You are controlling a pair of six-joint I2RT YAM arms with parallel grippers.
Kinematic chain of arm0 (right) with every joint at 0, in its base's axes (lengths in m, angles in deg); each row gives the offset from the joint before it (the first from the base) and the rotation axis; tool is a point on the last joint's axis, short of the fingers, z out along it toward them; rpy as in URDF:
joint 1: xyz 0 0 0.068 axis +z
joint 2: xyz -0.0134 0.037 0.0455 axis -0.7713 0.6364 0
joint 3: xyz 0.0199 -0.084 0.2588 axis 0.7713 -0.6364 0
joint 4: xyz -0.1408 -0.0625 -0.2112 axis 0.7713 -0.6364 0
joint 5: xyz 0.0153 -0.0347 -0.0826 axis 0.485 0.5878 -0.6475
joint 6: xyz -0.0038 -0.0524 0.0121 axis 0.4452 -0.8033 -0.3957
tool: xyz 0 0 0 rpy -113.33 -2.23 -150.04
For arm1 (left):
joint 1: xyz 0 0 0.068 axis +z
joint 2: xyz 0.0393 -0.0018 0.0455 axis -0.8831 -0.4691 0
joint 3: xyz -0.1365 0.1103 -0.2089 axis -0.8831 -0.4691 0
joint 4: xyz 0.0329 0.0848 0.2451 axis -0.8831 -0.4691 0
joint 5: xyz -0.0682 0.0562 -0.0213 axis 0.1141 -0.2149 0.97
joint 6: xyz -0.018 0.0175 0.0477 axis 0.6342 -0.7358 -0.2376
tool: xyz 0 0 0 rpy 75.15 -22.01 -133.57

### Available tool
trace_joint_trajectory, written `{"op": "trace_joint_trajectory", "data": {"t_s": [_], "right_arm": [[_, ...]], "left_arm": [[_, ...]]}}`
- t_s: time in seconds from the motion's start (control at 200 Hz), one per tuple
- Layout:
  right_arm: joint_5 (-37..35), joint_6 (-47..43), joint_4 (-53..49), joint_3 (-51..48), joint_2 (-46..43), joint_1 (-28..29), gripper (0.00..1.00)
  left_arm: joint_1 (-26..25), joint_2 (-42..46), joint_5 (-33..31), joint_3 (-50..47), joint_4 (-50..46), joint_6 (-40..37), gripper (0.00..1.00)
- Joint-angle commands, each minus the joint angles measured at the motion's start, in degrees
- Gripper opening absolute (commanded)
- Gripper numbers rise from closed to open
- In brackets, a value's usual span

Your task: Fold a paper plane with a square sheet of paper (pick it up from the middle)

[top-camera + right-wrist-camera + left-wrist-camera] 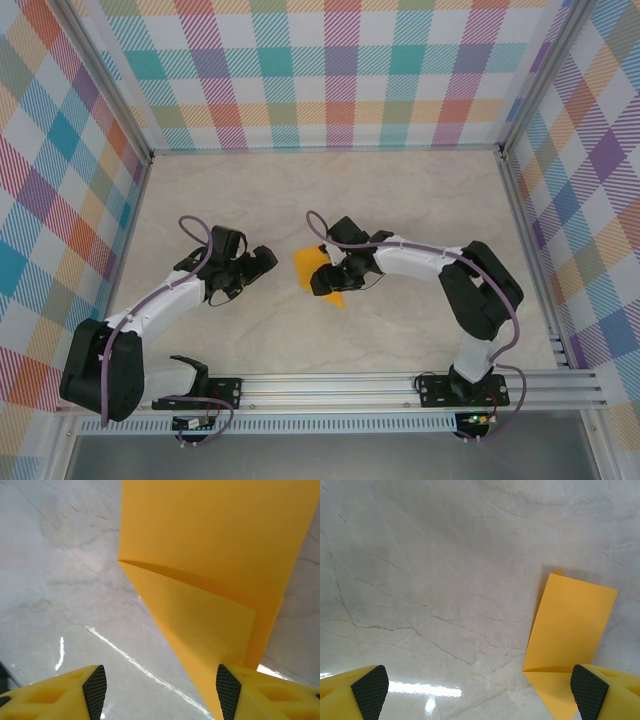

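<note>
1. My right claw (161, 690) hangs over the half-folded square sheet of paper (308, 265), jaws apart, nothing clamped.
2. My left claw (480, 685), wide open, sits just left of it.
3. The sheet's long axis points away from the right claw, which is nearer.

light: bright, even | glare: tabletop (60, 652) streaks | focus: sharp

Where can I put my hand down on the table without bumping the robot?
The biggest bare patch is the far table, between the checkered back wall and the arms. More room lies by the front rail, between the arms. The middle is crowded: the orange paper sits there, with the left claw and right claw right by it.
</note>
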Motion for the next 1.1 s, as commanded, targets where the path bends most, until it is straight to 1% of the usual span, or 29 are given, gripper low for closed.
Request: {"op": "trace_joint_trajectory", "data": {"t_s": [0.0,0.115,0.25,0.43,0.61,0.695,0.83,0.94,1.095], "right_arm": [[-0.28,8.53,6.91,-1.96,-3.31,0.07,0.62],[-2.21,12.36,9.36,-2.18,-2.50,-0.10,0.62],[-2.80,14.39,10.61,-2.16,-0.54,-1.26,0.61],[-0.61,14.03,10.82,-1.25,2.26,-2.56,0.61],[-0.07,15.19,10.73,-1.64,4.05,-3.27,0.57],[-0.07,15.30,11.31,-2.72,3.83,-3.64,0.57],[0.10,15.41,11.29,-3.53,4.29,-4.39,0.57],[1.23,16.00,11.59,-4.15,4.98,-5.32,0.56],[3.66,16.80,12.89,-5.36,5.55,-6.90,0.51]], "left_arm": [[0.81,-0.98,2.98,-1.53,3.64,1.14,0.96],[0.39,-2.09,5.31,-2.31,7.14,2.37,0.96],[-0.74,-3.47,7.52,-2.10,9.21,3.12,0.95],[-1.86,-5.75,11.16,-1.95,12.46,4.88,0.89],[-3.08,-8.67,15.24,-1.70,16.59,6.70,0.83],[-3.92,-10.05,16.32,-1.44,18.00,7.57,0.82],[-5.75,-11.99,18.18,-0.88,20.14,8.69,0.77],[-7.71,-13.38,18.20,-0.29,20.30,9.40,0.74],[-9.33,-15.44,18.49,0.15,19.56,9.66,0.73]]}}
